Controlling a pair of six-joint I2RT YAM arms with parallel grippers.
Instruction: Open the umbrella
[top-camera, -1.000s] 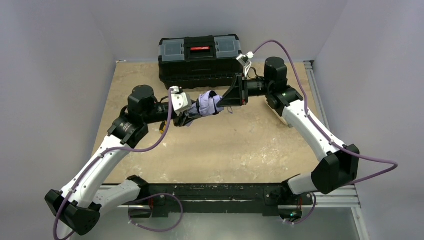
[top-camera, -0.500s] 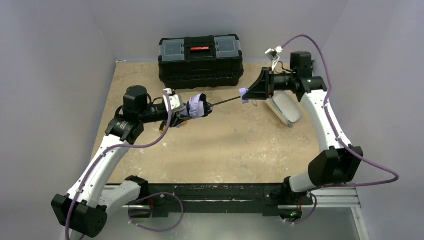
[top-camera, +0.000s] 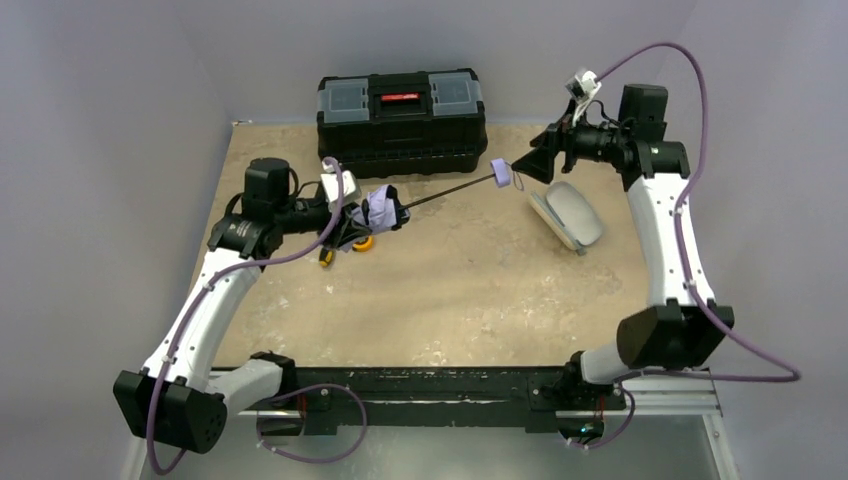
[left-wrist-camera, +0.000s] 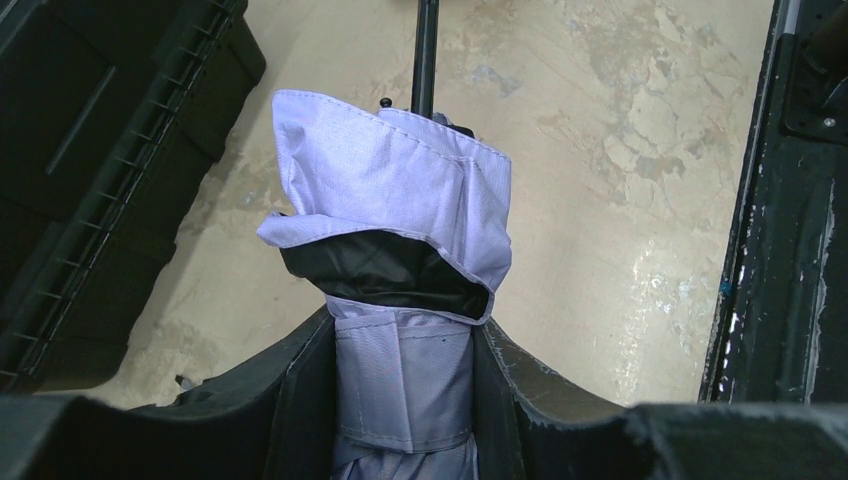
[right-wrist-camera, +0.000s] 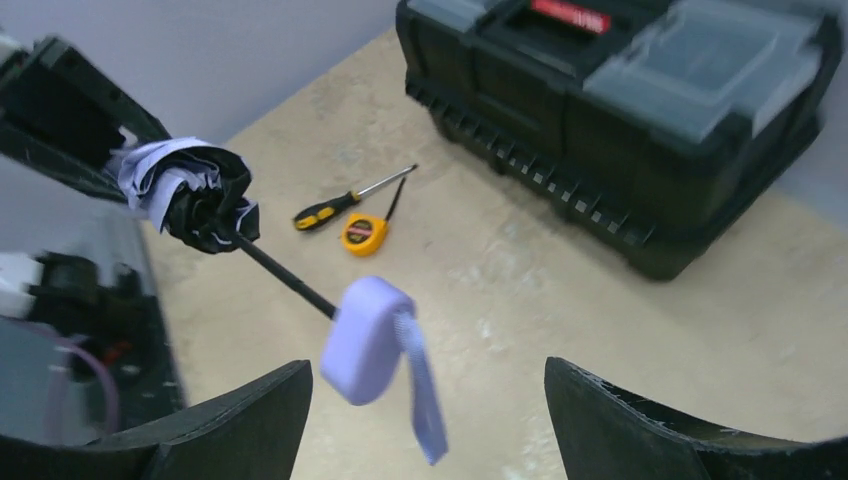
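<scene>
The umbrella's folded lavender canopy (top-camera: 378, 212) with its black lining hangs above the table, and my left gripper (left-wrist-camera: 403, 372) is shut on it around the strapped bundle (left-wrist-camera: 400, 220). The thin black shaft (top-camera: 450, 190) is drawn out to the right and ends in the lavender handle (top-camera: 501, 174). In the right wrist view the handle (right-wrist-camera: 365, 338) and its dangling strap (right-wrist-camera: 428, 405) float free in front of my right gripper (right-wrist-camera: 430, 390), which is open wide and touches nothing. The pale case (top-camera: 568, 215) lies on the table under the right arm.
A black toolbox (top-camera: 402, 120) with a red latch stands at the back of the table. A yellow-handled screwdriver (right-wrist-camera: 340, 205) and a yellow tape measure (right-wrist-camera: 362, 233) lie below the left gripper. Grey walls close in on both sides.
My right gripper drew the handle rightward, stretching the shaft out, then opened and let the handle go. The left arm shifted left with the canopy.
</scene>
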